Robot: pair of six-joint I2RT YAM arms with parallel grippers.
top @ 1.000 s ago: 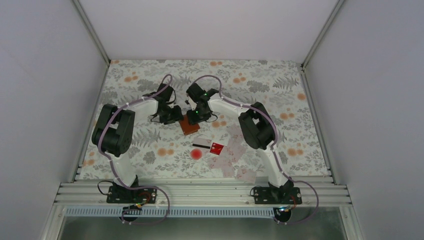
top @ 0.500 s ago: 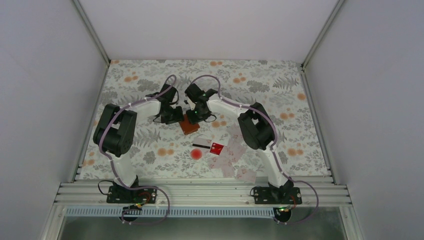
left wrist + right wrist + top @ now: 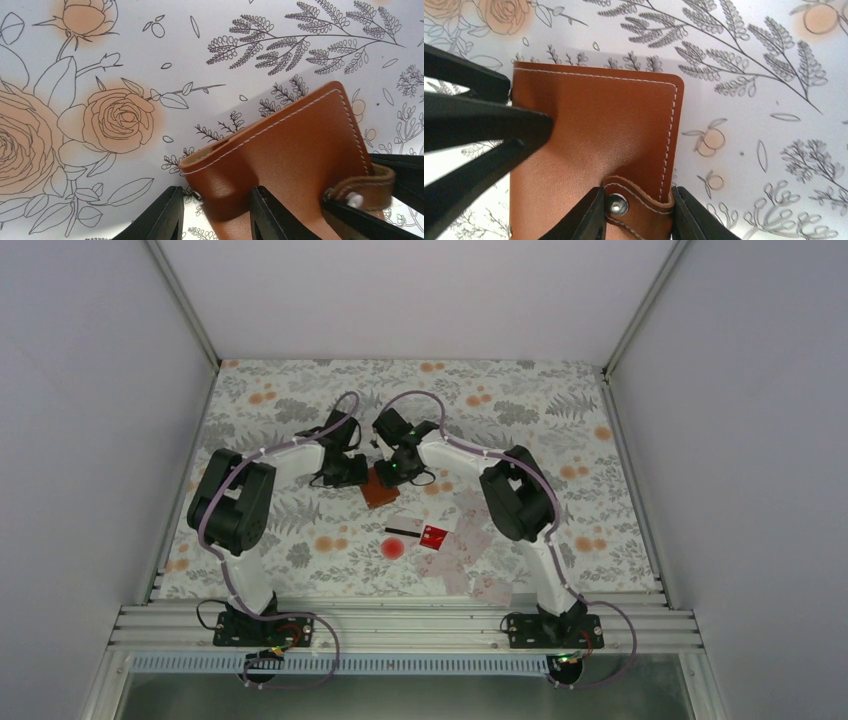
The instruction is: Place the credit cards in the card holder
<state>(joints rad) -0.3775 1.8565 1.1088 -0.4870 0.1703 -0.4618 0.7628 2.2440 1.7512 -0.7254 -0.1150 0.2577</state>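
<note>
The floral table (image 3: pixel 560 420) carries everything. The left gripper (image 3: pixel 215 195) straddles one corner of the folded holder (image 3: pixel 379 492), fingers narrow; whether they clamp it, I cannot tell. The right gripper (image 3: pixel 638 192) pinches the holder's snap strap (image 3: pixel 636 206) between its fingers. The holder is mid-table, between both grippers. The cards (image 3: pixel 455 545) lie scattered nearer the bases, right of centre.
</note>
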